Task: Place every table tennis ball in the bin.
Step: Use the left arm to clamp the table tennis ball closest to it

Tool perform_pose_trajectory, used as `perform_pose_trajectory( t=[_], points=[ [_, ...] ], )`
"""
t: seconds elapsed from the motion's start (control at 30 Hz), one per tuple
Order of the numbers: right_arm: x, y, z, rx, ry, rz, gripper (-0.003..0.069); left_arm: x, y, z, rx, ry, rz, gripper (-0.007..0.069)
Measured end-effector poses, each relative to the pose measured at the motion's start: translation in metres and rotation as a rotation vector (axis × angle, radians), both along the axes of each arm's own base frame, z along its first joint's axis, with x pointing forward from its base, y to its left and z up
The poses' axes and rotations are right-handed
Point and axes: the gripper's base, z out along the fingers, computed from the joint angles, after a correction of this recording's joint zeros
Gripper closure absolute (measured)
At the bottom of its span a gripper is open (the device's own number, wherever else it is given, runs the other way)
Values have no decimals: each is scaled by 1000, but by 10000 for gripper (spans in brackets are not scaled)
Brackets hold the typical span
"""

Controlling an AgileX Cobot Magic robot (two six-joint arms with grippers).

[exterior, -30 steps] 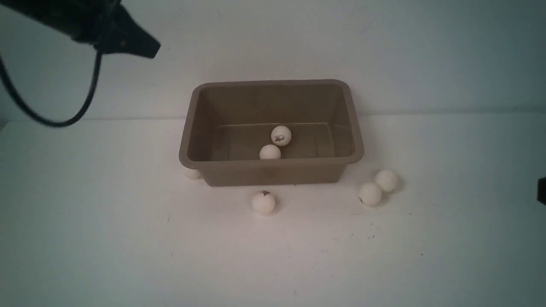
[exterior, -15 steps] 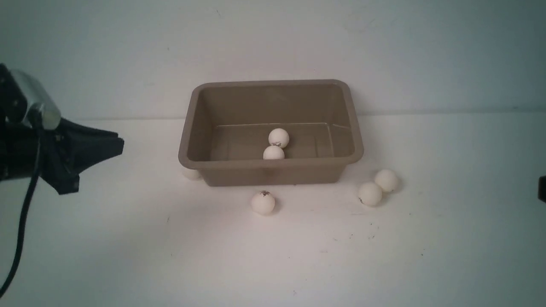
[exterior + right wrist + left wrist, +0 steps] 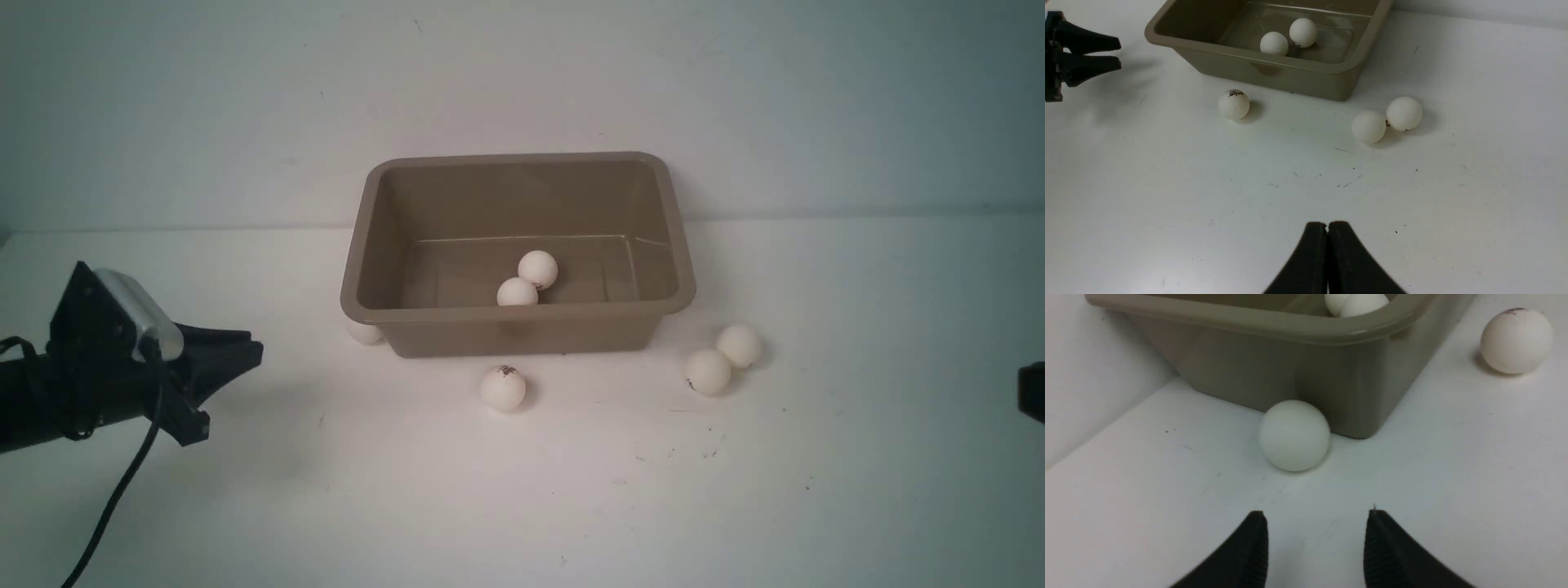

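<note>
**White tabletop: left arm brought low toward the corner ball**

White tabletop (image 3: 522,506) and a plain pale wall are seen, with nothing on the surface but the task's things. The bin (image 3: 522,336) is set at the middle-back. Two balls (image 3: 517,291) are held inside it, touching each other near the front side. Four balls are left outside:
- a corner ball (image 3: 1294,435), tucked against or just beside the bin's near left corner
- a marked ball (image 3: 503,388), just in front of the bin
- a pair of balls (image 3: 708,371), side by side off the near right corner

Change noted: a second ago the left gripper (image 3: 1316,514) was high at the upper left, and half a second ago it was at mid height. Now it is down close to the tabletop, left of the bin, aimed at the corner ball. Its fingers (image 3: 1255,547) are apart with nothing between them. The ball is ahead of the tips, not yet between them. The two balls in the bin are seen to have shifted slightly, so they are judged to be settling.

The right gripper (image 3: 1327,225) is parked at the near right, its fingers (image 3: 1310,261) pressed together, nothing held.

Judgement: two of six are done, and a third pick is being started. Risk is judged to lie at the bin's side: one finger may be blocked by it, or the ball may be nudged away along it.
</note>
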Motion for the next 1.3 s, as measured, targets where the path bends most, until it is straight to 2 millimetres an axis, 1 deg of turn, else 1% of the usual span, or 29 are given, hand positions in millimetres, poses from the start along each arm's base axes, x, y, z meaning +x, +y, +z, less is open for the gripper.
perform_pose_trajectory(
  t=[0.17, 0.23, 0.3, 0.37, 0.47, 0.53, 0.73, 1.07, 1.3],
  points=[
    [0, 0, 0, 1, -3, -2, 669, 23, 8, 3, -40, 10, 27, 237],
    [1, 0, 1, 1, -7, -5, 669, 32, 6, 5, -61, 18, 27, 212],
    [1, 0, 1, 1, -11, -7, 669, 40, -1, 6, -74, 22, 11, 188],
    [1, 0, 1, 2, -13, -9, 669, 51, -12, 7, -92, 29, -18, 157],
    [1, -1, 1, 2, -14, -9, 669, 61, -27, 8, -102, 67, -41, 123],
    [1, -1, 1, 2, -15, -10, 669, 65, -32, 9, -104, 96, -36, 106],
    [1, -1, 1, 2, -16, -11, 669, 68, -31, 7, -107, 135, -15, 90],
    [2, -1, 2, 2, -22, -15, 669, 67, -34, -13, -137, 198, -13, 90],
    [2, -1, 2, 2, -28, -19, 669, 68, -45, -22, -145, 217, -34, 90]
  ],
)
